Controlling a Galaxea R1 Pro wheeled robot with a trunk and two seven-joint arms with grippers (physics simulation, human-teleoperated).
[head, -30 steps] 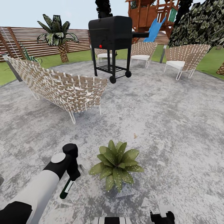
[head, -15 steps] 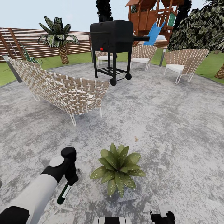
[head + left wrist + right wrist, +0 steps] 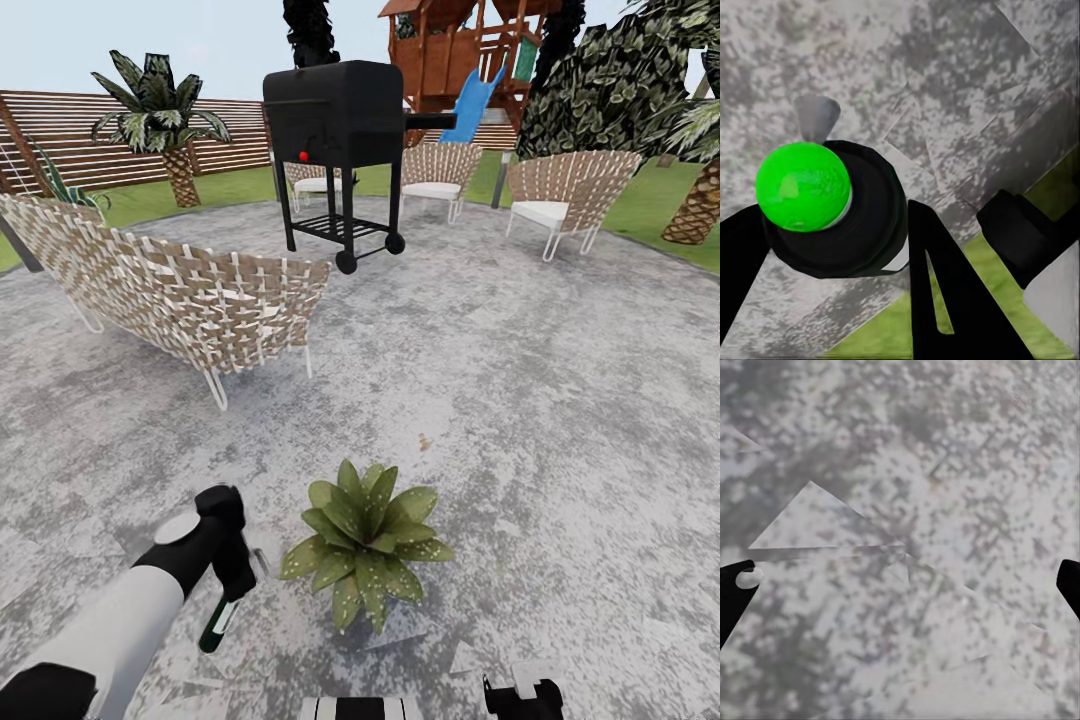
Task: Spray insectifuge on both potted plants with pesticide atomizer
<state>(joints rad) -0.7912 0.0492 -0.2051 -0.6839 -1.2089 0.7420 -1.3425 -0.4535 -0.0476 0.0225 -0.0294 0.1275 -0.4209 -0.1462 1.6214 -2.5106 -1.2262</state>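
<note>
No readable text, brand, number or sign is showing anywhere. The pesticide atomizer [image 3: 221,620] is carrying a pale label, but it is appearing too small and blurred to make out any letters or figures.

**Atomizer held aloft beside one speckled plant on the stone patio**

The pesticide atomizer [image 3: 220,622] is a slim dark green bottle with a white label, hanging tilted, base downward and toward the camera, clamped at its upper end in the left gripper [image 3: 236,585] above the patio [image 3: 560,400]. From the left wrist, it [image 3: 832,206] appears end-on as a dark round body with a bright green tip between the two black fingers.

One potted plant [image 3: 362,545], a low rosette of broad pointed green leaves with pale speckles, stands upright on the mottled grey stone just beside the bottle; leaves hide its pot.
</note>
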